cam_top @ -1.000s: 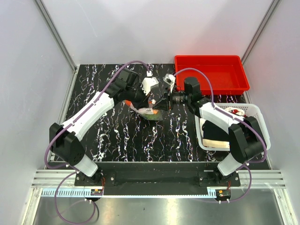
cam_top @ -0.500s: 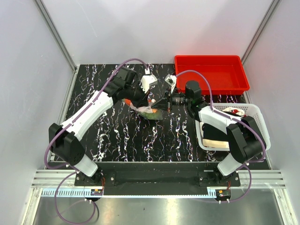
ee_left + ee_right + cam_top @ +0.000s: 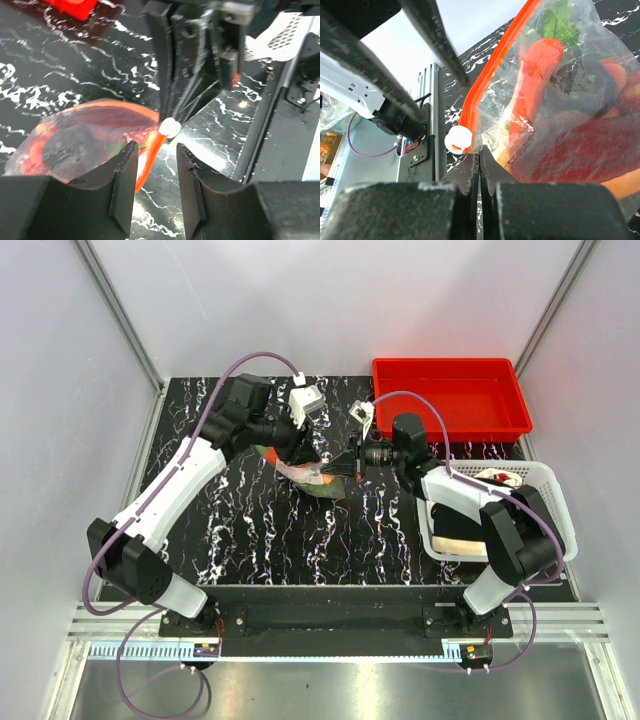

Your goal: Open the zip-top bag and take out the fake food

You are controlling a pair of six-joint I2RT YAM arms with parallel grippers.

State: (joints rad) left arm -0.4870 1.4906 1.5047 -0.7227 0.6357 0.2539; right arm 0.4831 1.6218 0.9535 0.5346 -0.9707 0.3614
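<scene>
**Black tabletop (image 3: 250, 530): hold on bag (image 3: 312, 478) passed from left claw (image 3: 155, 155) to right claw (image 3: 479, 161)**

Position: the bag sits at mid-tabletop, between the two arms. Whether it rests on the surface or hangs just clear of it cannot be told.

Change noted: a second ago the left claw was clamped at the bag while the right claw stood open beside it. That is now reversed. The right claw is fully closed, pinching the clear plastic edge just below the white slider (image 3: 457, 139) at the end of the zip strip (image 3: 495, 65). The left claw has let go and risen a little. Its fingers stand partly apart with nothing between them, and the slider lies just beyond their tips.

Contents: the food (image 3: 540, 60) — a carrot, red pieces and a dark round piece — is all inside the bag.

Assessment: the handover looks complete. The right claw now anchors the mouth, which frees the left claw to take the slider or the opposite lip. Whether the seal is parted at all cannot be confirmed. Removal has not begun. The right claw's pinch is on thin film and may slip under a hard pull.
</scene>
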